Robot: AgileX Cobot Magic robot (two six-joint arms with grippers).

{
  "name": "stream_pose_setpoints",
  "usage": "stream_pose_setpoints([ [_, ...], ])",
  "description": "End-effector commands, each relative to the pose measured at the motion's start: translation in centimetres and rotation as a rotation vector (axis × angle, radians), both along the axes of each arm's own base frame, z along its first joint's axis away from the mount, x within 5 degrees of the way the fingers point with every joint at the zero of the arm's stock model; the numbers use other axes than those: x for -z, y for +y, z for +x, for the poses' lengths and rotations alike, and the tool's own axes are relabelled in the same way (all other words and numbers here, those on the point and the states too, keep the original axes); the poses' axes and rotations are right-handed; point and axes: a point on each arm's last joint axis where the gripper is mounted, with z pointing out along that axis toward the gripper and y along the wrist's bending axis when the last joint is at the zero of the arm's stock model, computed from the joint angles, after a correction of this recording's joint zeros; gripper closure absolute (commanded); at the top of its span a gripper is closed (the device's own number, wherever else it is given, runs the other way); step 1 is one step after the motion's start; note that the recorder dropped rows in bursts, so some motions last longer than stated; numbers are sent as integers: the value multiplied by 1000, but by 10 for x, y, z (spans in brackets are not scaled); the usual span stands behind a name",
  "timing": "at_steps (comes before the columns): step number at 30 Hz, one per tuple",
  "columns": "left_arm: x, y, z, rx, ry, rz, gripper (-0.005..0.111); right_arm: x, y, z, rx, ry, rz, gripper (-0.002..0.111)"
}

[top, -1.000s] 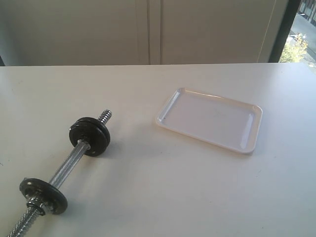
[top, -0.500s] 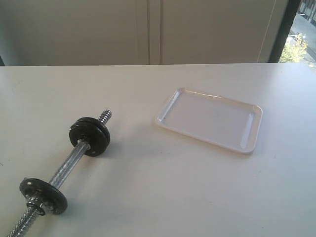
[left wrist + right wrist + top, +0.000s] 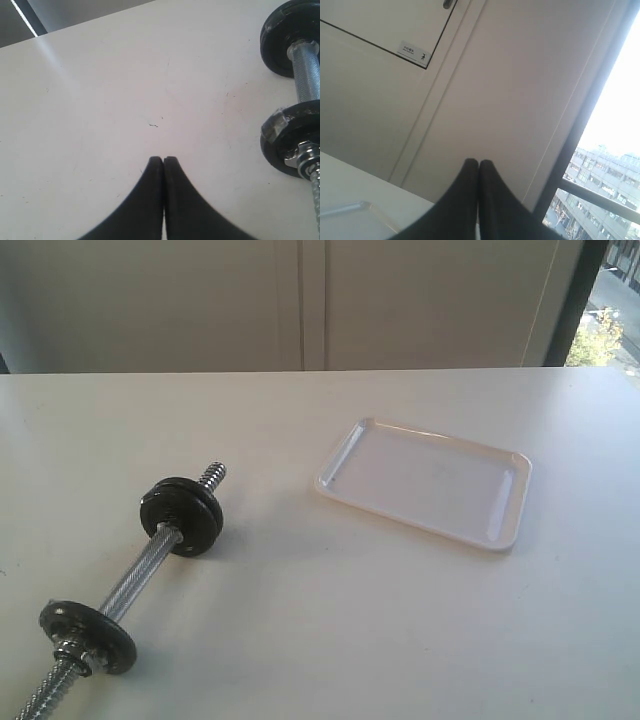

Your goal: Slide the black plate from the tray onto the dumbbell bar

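The white tray (image 3: 505, 502) lies at the right of the table with nothing in it; one of its corners (image 3: 362, 206) shows in the right wrist view. At the left lies the chrome dumbbell bar (image 3: 140, 570) (image 3: 309, 75). Near its far threaded end two black discs are pressed together, and the outer, darker one looks like the black plate (image 3: 166, 487). A scuffed disc (image 3: 90, 635) (image 3: 285, 145) with a nut sits near the close end. My left gripper (image 3: 163, 159) is shut and empty above bare table beside the bar. My right gripper (image 3: 478, 161) is shut and empty, facing the wall.
The white table (image 3: 330, 610) runs back to a pale wall with cabinet doors (image 3: 300, 300). A window (image 3: 615, 125) with a dark frame stands at the right. Neither arm shows in the exterior view.
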Motion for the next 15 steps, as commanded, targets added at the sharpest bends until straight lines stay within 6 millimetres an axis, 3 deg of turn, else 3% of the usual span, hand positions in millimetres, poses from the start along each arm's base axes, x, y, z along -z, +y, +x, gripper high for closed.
stream_pose_setpoints([
  [1,1,0,0,5,-4,-1,106,2,0,0,9,-2,-10,108],
  [11,2,0,0,4,9,-5,106,2,0,0,7,0,-8,108],
  [15,2,0,0,-51,10,-161,106,2,0,0,7,1,-6,108],
])
